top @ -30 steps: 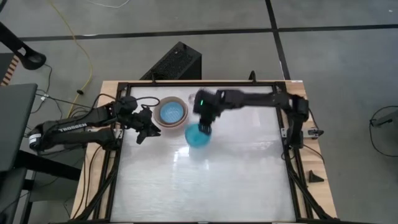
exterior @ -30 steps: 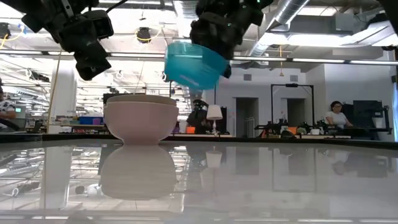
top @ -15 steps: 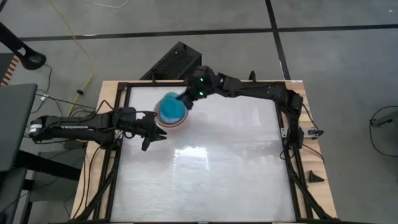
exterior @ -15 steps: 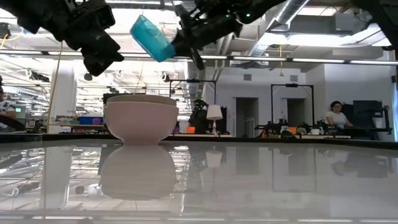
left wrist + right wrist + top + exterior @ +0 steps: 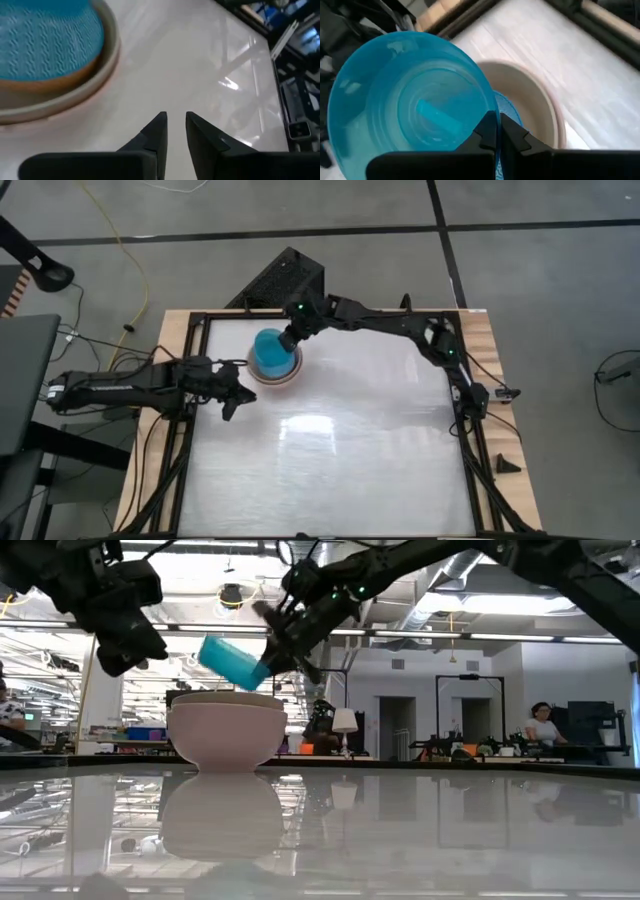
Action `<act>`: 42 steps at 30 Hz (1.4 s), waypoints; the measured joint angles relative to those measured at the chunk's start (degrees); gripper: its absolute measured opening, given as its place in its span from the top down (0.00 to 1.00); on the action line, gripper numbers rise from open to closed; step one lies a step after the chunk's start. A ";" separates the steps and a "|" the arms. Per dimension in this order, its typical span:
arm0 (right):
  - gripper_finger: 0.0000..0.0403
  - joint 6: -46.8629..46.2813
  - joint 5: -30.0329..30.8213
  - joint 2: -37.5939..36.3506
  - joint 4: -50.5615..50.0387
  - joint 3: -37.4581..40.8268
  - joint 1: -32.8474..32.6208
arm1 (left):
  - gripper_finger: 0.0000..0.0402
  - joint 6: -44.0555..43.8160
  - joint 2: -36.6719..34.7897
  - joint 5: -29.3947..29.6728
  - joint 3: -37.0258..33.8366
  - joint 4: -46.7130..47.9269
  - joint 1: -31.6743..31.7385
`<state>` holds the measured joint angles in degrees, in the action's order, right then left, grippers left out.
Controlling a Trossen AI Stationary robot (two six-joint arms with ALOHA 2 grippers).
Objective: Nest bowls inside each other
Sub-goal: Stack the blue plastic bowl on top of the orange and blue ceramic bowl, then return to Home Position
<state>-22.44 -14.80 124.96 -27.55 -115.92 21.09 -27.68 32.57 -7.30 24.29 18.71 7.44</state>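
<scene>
A stack of bowls (image 5: pixel 276 373) rests on its base at the table's far left: a pale pink outer bowl, a grey-beige one inside it and a light blue one (image 5: pixel 45 42) innermost. Just above the stack hangs a teal bowl (image 5: pixel 271 351), tilted, with my right gripper (image 5: pixel 498 127) shut on it; the low view also shows the teal bowl (image 5: pixel 231 661) clear above the stack's rim. My left gripper (image 5: pixel 175 119) hovers by the stack's near-left side, open by a narrow gap, with nothing between its fingers. My right gripper pinches the teal bowl's rim (image 5: pixel 493 111), one finger inside the wall and one outside. The fingers slant down at it from the table's far right. The bowl is lifted clear and tilted, its mouth turned toward my wrist, directly over the stack.
A black frame (image 5: pixel 330 314) runs around the table's edges. The white tabletop (image 5: pixel 340 450) stretches bare to the right and near side of the stack. A black box (image 5: pixel 283 280) stands on the floor beyond the far edge. People sit in the room behind (image 5: pixel 545 725).
My right gripper has carried the teal bowl from the stack's right side toward the table's far-left, first up, then down over the stack, tipping the bowl further. My left gripper has sunk a little beside the stack.
</scene>
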 joint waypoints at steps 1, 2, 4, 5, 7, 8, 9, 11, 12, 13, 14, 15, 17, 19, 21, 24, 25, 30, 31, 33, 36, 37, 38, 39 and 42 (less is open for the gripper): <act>0.94 -0.03 0.18 0.88 -0.39 -0.40 -0.04 | 0.87 -0.02 -0.72 0.54 0.00 0.06 0.00; 0.94 -0.06 0.23 1.51 -0.69 -0.68 -0.05 | 0.88 0.02 -1.27 1.12 0.00 0.06 0.02; 0.94 -0.05 0.33 2.43 -1.88 -0.85 -0.07 | 0.89 0.14 -2.27 2.57 0.02 -0.28 0.02; 0.94 -0.05 0.69 2.89 -2.02 -0.85 -0.09 | 0.90 0.16 -2.62 3.17 0.02 -0.20 0.02; 0.94 0.02 2.25 3.54 -2.88 -0.81 -0.20 | 0.91 0.18 -3.02 4.04 0.02 -0.10 0.02; 0.94 -0.01 2.82 3.78 -2.72 -0.81 -0.41 | 0.91 0.19 -3.07 4.27 0.02 -0.13 0.02; 0.94 0.00 3.29 3.85 -2.79 -0.81 -0.42 | 0.92 0.18 -3.06 4.31 0.02 -0.16 0.02; 0.93 -0.02 3.32 3.82 -3.63 -0.81 -0.38 | 0.92 0.19 -2.99 4.31 0.02 -0.05 0.02; 0.93 -0.02 3.33 3.81 -3.89 -0.83 -0.48 | 0.92 0.19 -2.97 4.17 0.02 0.04 0.02; 0.92 -0.02 3.34 3.81 -4.42 -0.83 -0.58 | 0.92 0.27 -2.98 4.14 0.02 0.06 0.02; 0.90 -0.02 3.35 3.81 -5.01 -0.83 -0.72 | 0.92 0.41 -2.98 4.15 0.02 0.03 0.02; 0.88 -0.02 3.35 3.81 -5.40 -0.83 -0.79 | 0.92 0.44 -2.98 4.14 0.02 0.06 0.02; 0.84 -0.04 3.35 3.81 -5.60 -0.83 -0.86 | 0.92 0.94 -3.01 4.14 0.02 0.08 0.02; 0.80 -0.04 3.33 3.79 -5.55 -0.83 -0.86 | 0.92 1.53 -3.03 4.12 0.02 0.08 0.02; 0.76 -0.04 3.35 3.79 -5.63 -0.83 -0.82 | 0.92 1.55 -3.00 4.11 0.02 0.27 0.02; 0.70 0.16 3.33 3.78 -5.57 -0.83 -0.60 | 0.92 2.30 -3.00 3.78 0.02 0.40 0.02; 0.68 0.22 3.33 3.76 -5.53 -0.83 -0.42 | 0.92 2.54 -3.00 3.44 0.02 0.42 0.02; 0.58 0.33 2.38 2.84 -5.74 -0.83 1.16 | 0.92 2.58 -3.00 3.09 0.02 1.29 0.02; 0.56 0.33 1.31 2.30 -6.54 -0.82 1.71 | 0.92 2.58 -3.00 3.11 0.02 1.65 0.02; 0.53 0.33 -1.93 1.46 -7.64 -0.84 2.60 | 0.92 2.59 -3.00 3.09 0.02 1.72 0.02; 0.50 1.15 -6.64 -1.67 -13.92 -0.81 4.17 | 0.92 3.04 -2.98 3.11 0.02 0.93 0.02; 0.50 2.53 -7.39 -2.99 -15.48 -0.84 4.26 | 0.92 3.13 -2.96 3.11 0.02 0.35 0.02; 0.50 4.86 -7.64 -4.67 -18.55 -0.85 4.35 | 0.92 3.75 -2.97 3.11 0.02 -0.05 0.04; 0.50 7.86 -8.03 -6.09 -22.27 -0.85 4.25 | 0.92 4.93 -2.96 3.15 0.02 -0.76 0.04; 0.50 17.94 -9.30 -11.28 -30.32 -0.85 2.99 | 0.92 10.08 -3.02 3.34 0.02 -3.87 0.27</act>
<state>-4.50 -24.10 113.68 -57.87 -116.77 24.07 -17.60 29.55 -3.95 24.32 14.84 7.71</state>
